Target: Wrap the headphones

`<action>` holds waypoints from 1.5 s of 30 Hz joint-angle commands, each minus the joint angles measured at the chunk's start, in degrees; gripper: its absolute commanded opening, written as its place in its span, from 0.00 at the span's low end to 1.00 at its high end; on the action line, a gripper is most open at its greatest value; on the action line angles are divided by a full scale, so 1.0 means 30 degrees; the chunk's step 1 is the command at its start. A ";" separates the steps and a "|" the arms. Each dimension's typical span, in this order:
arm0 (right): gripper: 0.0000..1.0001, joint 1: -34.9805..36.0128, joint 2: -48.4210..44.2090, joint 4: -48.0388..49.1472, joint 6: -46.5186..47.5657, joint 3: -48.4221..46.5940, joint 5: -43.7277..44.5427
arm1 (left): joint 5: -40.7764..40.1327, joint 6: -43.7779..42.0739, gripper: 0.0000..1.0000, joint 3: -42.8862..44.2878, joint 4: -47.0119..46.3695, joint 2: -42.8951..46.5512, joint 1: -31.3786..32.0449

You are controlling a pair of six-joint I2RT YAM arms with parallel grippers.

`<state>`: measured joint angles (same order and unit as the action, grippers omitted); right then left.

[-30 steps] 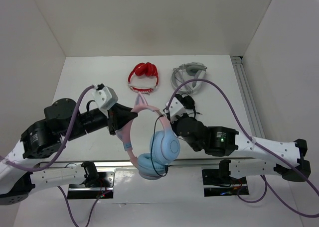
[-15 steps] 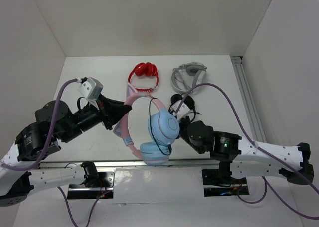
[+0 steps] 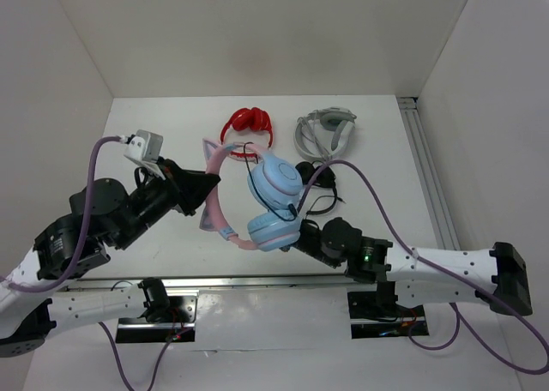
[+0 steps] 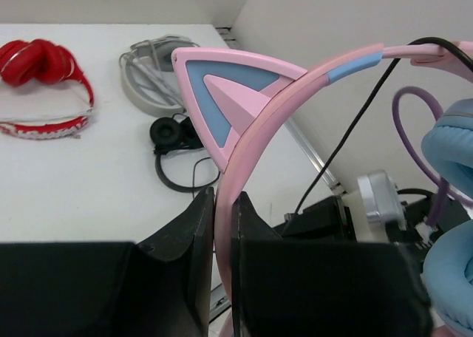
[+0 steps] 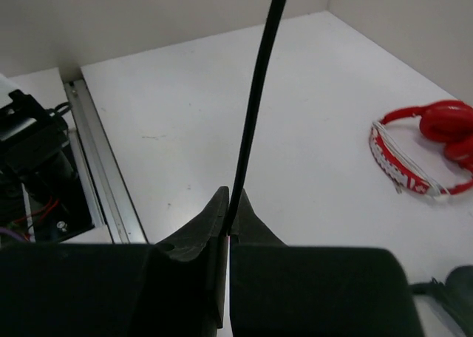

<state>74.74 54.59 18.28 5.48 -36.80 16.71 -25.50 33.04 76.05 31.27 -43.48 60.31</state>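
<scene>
The left claw (image 4: 222,211) clamps the pink cat-eared headband (image 4: 295,100) of the light blue over-ear headphones (image 3: 274,187), held between both claws, while the right claw (image 5: 228,208) pinches their thin dark cable (image 5: 255,108); too hard a pull could slip the cable free or twist the band loose.

Bare white table (image 3: 176,117) shows open room in the upper left and down the right beside the metal rail (image 3: 426,177), while red headphones (image 3: 248,132), grey headphones (image 3: 324,132) and a small black pair (image 3: 316,187) crowd the upper centre behind the blue-and-pink headphones (image 3: 273,185) held aloft mid-frame.
</scene>
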 commanded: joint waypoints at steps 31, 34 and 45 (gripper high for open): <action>0.04 -0.0040 0.0085 0.3308 0.0546 0.1836 -0.7269 | -1.1980 0.2904 0.00 0.5468 0.2849 -0.3171 0.0022; 0.06 -0.0040 0.0404 0.4391 0.0751 0.1836 -0.7269 | -1.1513 0.3078 0.00 0.5470 0.2849 -0.2939 0.0022; 0.16 -0.0040 0.4214 1.1595 0.1398 0.1279 -0.6336 | -1.0954 0.4659 0.00 0.5731 0.5015 -0.2410 0.0022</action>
<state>74.02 65.63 43.07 8.56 -32.62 -2.44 -54.22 41.39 88.75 52.82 -52.69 60.86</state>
